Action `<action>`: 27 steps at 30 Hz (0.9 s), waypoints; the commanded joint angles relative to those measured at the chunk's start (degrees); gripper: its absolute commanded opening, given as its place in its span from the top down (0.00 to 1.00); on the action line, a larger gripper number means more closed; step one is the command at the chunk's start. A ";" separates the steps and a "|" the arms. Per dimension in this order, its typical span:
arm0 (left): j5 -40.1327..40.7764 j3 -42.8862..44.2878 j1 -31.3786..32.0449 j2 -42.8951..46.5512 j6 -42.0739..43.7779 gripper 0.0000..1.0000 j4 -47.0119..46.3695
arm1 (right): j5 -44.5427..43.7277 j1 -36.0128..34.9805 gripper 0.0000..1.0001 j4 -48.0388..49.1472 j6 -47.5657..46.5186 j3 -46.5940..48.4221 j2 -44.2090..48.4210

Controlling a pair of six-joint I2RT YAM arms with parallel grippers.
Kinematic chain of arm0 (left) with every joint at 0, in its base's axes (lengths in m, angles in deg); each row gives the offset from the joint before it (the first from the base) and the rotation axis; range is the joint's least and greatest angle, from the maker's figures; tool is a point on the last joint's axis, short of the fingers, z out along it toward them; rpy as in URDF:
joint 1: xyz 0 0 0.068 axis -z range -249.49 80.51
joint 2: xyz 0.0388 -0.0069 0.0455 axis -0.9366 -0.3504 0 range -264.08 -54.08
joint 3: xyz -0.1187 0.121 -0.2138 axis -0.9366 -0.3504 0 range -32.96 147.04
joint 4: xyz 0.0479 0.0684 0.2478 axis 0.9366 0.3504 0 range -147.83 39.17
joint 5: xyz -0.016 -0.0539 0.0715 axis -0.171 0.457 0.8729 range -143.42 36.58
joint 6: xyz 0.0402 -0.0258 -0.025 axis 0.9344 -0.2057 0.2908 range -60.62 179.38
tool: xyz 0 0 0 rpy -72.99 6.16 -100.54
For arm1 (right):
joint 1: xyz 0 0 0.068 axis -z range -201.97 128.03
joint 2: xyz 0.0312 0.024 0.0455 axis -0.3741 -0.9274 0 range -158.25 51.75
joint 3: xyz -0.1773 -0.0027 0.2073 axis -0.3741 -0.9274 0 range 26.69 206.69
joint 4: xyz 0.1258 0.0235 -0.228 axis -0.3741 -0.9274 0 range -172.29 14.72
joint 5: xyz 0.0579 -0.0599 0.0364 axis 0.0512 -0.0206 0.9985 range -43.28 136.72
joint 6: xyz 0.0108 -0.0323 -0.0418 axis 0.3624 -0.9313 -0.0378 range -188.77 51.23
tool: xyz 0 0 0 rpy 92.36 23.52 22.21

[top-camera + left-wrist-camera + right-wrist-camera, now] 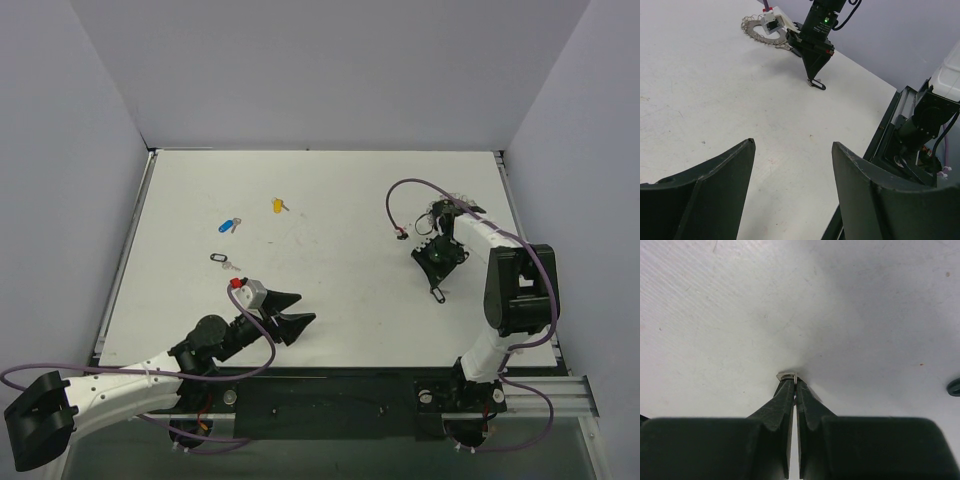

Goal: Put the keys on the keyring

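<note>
My right gripper (795, 378) points down at the table on the right (437, 290) and is shut on a small silver key (788, 375) at its fingertips. A small dark loop (816, 84) lies at its tip in the left wrist view. The keyring (758, 31), a beaded silver ring, lies just behind the right arm, partly hidden by it (432, 216). A yellow key (278, 205), a blue key (229, 225) and a dark-headed key (222, 260) lie on the left half of the table. My left gripper (306, 308) is open and empty, low near the front edge (792, 145).
The white table (330, 300) is walled by grey panels at the back and sides. A black rail (330, 395) runs along the front edge. A purple cable (395, 200) loops beside the right arm. A dark object (954, 386) shows at the right wrist view's edge.
</note>
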 commanded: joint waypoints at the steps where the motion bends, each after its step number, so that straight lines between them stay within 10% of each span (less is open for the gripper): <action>1: 0.64 0.19 -0.21 0.07 -0.41 0.27 -1.32 | -1.23 -0.15 1.00 0.73 1.97 0.53 0.38; 27: 0.91 -0.87 -0.21 1.91 -1.11 0.27 -0.71 | -5.27 -1.73 0.99 1.88 5.48 0.27 -1.54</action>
